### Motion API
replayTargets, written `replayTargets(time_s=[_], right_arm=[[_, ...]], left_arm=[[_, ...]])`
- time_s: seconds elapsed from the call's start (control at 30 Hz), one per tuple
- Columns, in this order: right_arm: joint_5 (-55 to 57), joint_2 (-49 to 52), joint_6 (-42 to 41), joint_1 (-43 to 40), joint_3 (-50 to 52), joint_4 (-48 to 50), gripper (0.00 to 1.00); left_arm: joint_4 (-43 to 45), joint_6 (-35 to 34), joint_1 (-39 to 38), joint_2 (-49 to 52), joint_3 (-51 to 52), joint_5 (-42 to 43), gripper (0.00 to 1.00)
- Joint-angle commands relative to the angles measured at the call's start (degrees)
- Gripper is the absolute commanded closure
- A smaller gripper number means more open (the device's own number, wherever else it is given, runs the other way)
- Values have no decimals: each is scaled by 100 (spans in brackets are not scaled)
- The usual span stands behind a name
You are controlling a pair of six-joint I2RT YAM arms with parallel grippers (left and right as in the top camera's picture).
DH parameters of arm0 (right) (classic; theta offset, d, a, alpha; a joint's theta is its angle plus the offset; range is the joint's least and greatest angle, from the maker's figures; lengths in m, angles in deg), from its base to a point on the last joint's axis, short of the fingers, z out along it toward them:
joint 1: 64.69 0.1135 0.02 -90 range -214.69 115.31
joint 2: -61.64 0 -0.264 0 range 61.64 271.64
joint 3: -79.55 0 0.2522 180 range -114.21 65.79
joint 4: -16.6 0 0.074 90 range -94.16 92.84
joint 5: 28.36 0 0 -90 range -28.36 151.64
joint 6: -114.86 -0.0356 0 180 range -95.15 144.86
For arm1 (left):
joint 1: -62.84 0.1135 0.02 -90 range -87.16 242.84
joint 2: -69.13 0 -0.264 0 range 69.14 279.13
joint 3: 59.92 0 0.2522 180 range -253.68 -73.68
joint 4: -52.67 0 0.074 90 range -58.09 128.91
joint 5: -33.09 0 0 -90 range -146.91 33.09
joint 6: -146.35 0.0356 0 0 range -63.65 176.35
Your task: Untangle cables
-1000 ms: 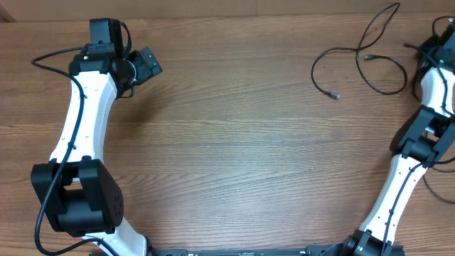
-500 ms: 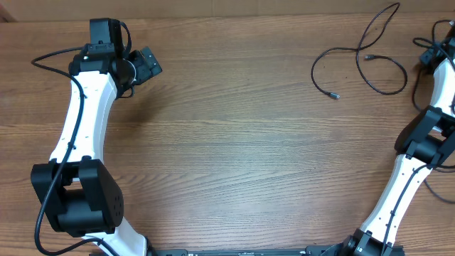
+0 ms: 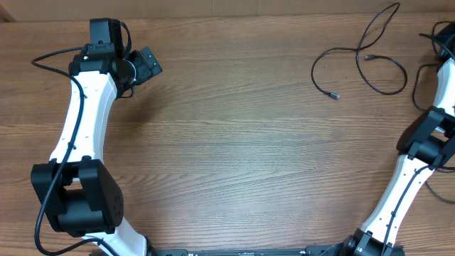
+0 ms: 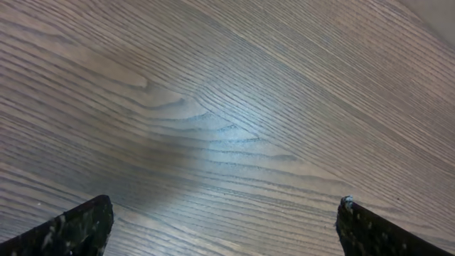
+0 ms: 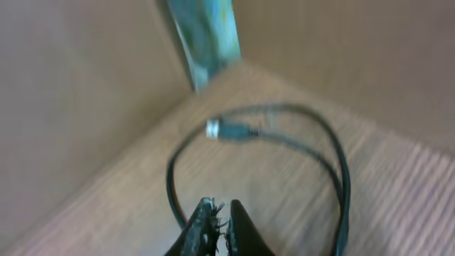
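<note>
Left gripper (image 4: 224, 231): standing wide apart at its fullest spread, gripping nothing; only the two dark fingertips (image 4: 78, 227) are showing at the bottom corners of the left wrist view, with bare wood grain between them
Left arm (image 3: 82, 121): reaching up the left side of the table (image 3: 234, 142), its head sitting near the far left corner
Right gripper (image 5: 217, 220): jaws pressing together, almost touching; whether a cord is pinched between them cannot be told
Right arm (image 3: 416, 163): running up the right edge of the overhead view, its head passing out of frame at the right
Cables (image 3: 355, 48): lying as loose black strands near the far right corner of the table, well apart from the left arm
Cable loop (image 5: 334, 163): curving over the wood just beyond the right fingertips, its left run passing close beside them
Silvery plug (image 5: 217, 129): lying at the far side of that loop
Bluish strip (image 5: 206, 35): blurred, rising behind the loop; what it is cannot be told
</note>
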Motion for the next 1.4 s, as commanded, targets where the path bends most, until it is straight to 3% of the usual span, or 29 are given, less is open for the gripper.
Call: replayTargets(time_s=[0.0,0.63,0.8,1.1,1.13,1.2,1.23,1.37], right_arm=[[22,83,7,-48,-13,170,94],[190,487,-15,-337,450,-144,92],[188,479,-15,-337,431,-855,96],[125,138,-13,-337,122,-2712,96],[125,50,-13,-337,76,-2817,92],[98,-232,-15,-337,-52,-2973,26],[81,-396,-15,-337,-127,-3032,0],[44,-1318,-15,-326,-540,-3366,0]], left_arm=[[0,-35,-39,-184,-127,20,0],[0,-35,-39,-184,-127,20,0],[0,-35,-39,-184,-127,20,0],[0,-35,-39,-181,-127,20,0],[0,-35,-39,-181,-127,20,0],[0,-35,-39,-181,-127,20,0],[0,-35,-39,-181,-127,20,0],[0,-35,-39,-181,-127,20,1]])
